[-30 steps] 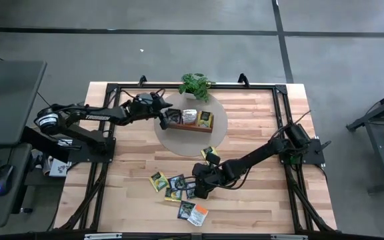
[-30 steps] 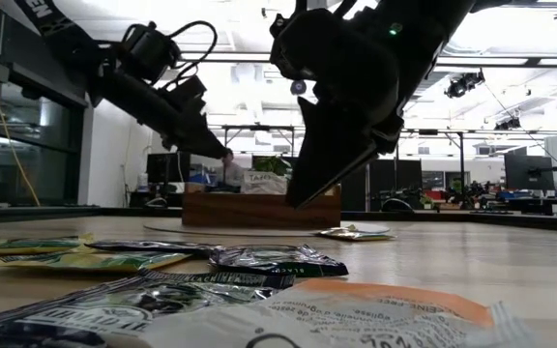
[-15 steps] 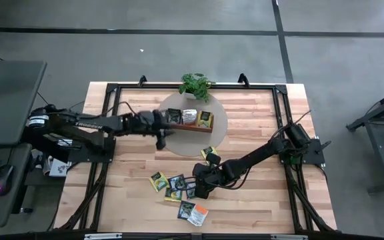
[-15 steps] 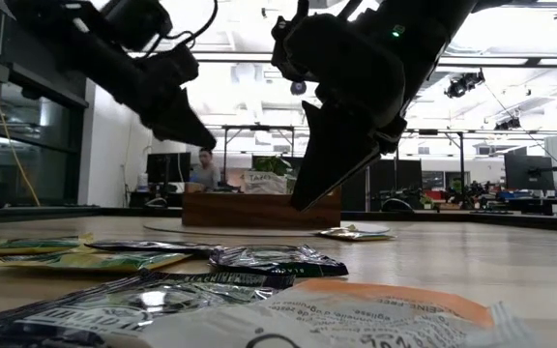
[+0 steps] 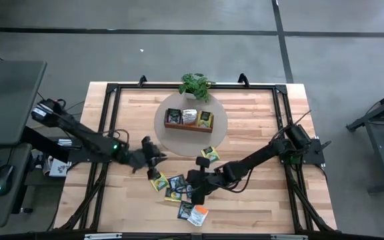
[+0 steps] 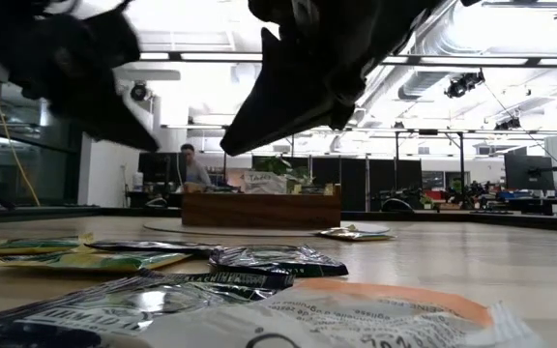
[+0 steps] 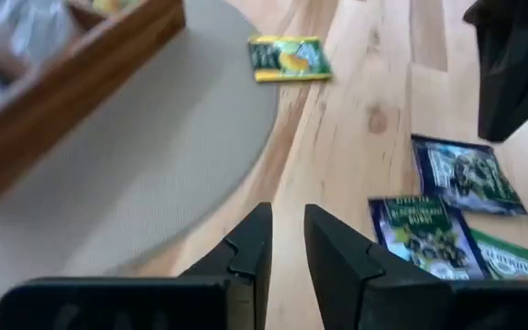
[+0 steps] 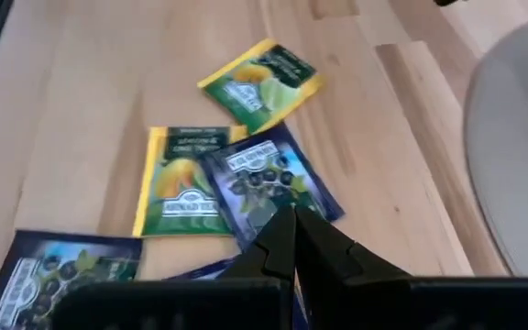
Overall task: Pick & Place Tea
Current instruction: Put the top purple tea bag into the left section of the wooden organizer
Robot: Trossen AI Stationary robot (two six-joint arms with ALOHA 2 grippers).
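Both grippers low over the loose tea sachets on the bench, wooden tray behind them on its round mat.

The left gripper (image 5: 153, 155) hangs over the bench just off the mat's (image 5: 179, 141) front-left rim, beside the sachet cluster (image 5: 177, 189), its fingers (image 7: 250, 249) drawn near each other with a narrow gap and nothing between them; the right gripper (image 5: 197, 189) sits over the cluster toward the bench's front edge, fingers (image 8: 282, 240) pressed together, tips above a dark blue sachet (image 8: 269, 183), and whether they pinch it I cannot tell; a yellow-green sachet (image 8: 183, 181) lies partly under the blue one; one more yellow-green sachet (image 5: 209, 155) lies apart at the mat's front rim; an orange sachet (image 5: 199, 215) lies nearest the front edge; the wooden tray (image 5: 189, 119) holds sachets in its compartments; a potted plant (image 5: 195, 85) stands at the rear edge.
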